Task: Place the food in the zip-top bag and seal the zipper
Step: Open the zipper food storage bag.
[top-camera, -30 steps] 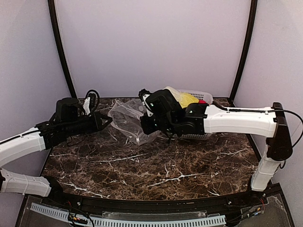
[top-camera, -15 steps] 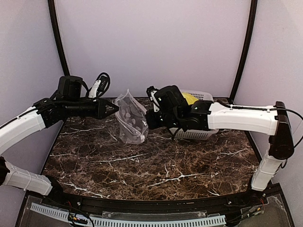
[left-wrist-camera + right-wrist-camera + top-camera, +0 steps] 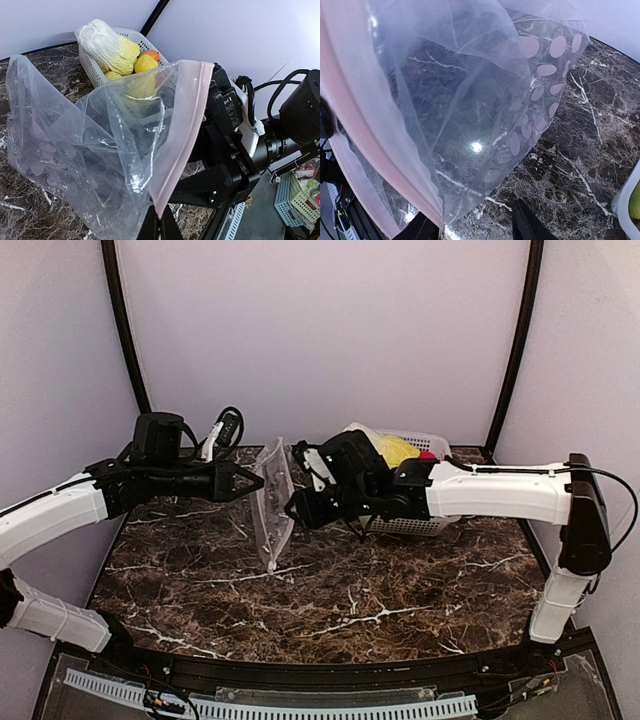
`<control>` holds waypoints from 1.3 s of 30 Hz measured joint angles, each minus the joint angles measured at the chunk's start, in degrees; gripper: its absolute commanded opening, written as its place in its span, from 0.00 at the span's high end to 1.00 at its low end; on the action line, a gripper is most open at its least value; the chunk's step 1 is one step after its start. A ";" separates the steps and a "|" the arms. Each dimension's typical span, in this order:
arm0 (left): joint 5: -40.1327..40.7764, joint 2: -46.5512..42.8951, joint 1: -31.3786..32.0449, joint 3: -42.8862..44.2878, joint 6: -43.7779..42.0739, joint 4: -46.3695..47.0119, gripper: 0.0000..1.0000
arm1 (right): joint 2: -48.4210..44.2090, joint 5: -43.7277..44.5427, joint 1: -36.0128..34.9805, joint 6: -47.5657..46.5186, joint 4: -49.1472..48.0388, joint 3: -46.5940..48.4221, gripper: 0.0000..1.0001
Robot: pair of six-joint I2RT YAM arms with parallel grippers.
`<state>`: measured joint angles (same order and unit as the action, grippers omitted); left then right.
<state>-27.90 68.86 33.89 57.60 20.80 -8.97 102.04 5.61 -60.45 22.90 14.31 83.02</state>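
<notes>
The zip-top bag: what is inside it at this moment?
Nothing shows inside the zip-top bag; through its clear plastic the marble table and part of the basket with food appear. The food lies in the white basket behind it. Its crumpled bottom corner is unclear.

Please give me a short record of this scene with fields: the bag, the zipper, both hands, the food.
bag: zip-top bag hangs over table, no food visible inside
zipper: pink strip along the mouth
left hand: shut on zipper end
right hand: open, close beside bag
food: in white basket
</notes>
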 measured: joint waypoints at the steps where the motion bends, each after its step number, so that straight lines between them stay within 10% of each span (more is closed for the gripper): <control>1: -0.02 0.00 0.00 -0.15 0.26 0.44 0.99 | 0.09 -0.15 -0.09 -0.20 -0.02 0.11 0.45; 10: 0.02 0.28 0.00 -2.03 1.97 3.48 0.99 | 0.04 0.87 -1.46 1.29 -1.16 0.33 0.22; 23: -0.66 1.44 0.00 -3.61 3.56 7.80 0.99 | 3.08 10.82 -1.77 3.32 -0.52 5.68 0.19; 34: 5.64 -0.52 0.02 -5.66 2.97 6.64 0.99 | 7.37 15.26 -1.75 4.46 1.70 7.23 0.86; 39: 14.84 -4.37 0.00 -6.75 1.77 2.80 0.98 | 7.34 15.28 -1.75 5.49 2.01 7.23 1.00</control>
<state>-13.06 64.49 33.89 50.85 22.57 -6.17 109.38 20.88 -62.19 28.38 16.32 90.26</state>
